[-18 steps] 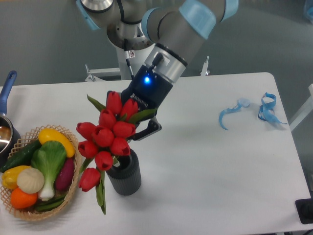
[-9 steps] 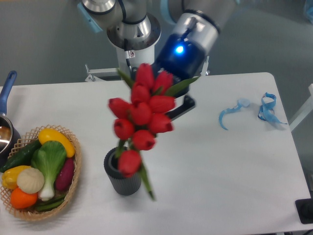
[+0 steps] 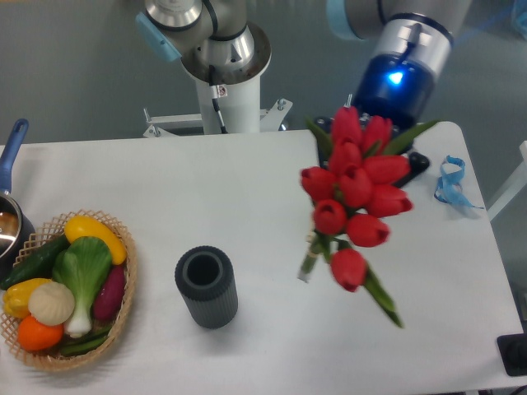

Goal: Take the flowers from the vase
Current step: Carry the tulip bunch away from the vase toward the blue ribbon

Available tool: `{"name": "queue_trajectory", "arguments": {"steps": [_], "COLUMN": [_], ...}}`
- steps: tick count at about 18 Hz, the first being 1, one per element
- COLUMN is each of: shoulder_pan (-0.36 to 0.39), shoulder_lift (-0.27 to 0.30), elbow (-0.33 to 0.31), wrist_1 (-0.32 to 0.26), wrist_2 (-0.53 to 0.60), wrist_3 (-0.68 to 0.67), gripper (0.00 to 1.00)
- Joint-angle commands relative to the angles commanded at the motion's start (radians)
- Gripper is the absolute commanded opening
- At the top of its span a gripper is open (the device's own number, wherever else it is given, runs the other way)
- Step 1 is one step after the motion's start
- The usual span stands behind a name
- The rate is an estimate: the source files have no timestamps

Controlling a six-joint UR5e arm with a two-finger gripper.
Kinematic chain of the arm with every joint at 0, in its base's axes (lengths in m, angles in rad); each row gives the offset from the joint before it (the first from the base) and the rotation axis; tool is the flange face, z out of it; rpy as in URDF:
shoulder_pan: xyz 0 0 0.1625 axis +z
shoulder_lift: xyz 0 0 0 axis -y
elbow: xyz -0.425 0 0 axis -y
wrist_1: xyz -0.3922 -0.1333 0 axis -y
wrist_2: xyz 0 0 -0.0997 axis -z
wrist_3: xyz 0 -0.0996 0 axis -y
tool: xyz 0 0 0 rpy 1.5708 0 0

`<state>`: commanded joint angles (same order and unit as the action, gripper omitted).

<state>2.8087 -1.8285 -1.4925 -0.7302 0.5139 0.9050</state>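
Observation:
The flowers (image 3: 356, 197), a bunch of red tulip buds with green stems and leaves, hang in the air over the right half of the table, clear of the vase. My gripper (image 3: 394, 152) is shut on the flowers from behind; its fingers are mostly hidden by the buds, and a dark finger shows at the right. The vase (image 3: 206, 286), a short dark grey ribbed cylinder, stands upright and empty at the front middle of the table, well to the left of the bunch.
A wicker basket (image 3: 123, 309) of vegetables sits at the front left. A pot with a blue handle (image 3: 10, 156) is at the left edge. A blue ribbon piece (image 3: 450, 183) lies at the far right. The robot base (image 3: 222, 66) stands behind the table.
My gripper has lifted the flowers out of the vase and carried them up and to the right. The vase now stands empty.

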Motion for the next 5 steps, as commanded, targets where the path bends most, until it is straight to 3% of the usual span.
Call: {"name": "queue_trajectory", "arguments": {"steps": [5], "shoulder_pan": [0.015], "shoulder_lift": [-0.002], "elbow": [-0.031], "wrist_1": [0.002], "wrist_2": [0.002], "wrist_3": [0.020], "gripper": [0.30]}}
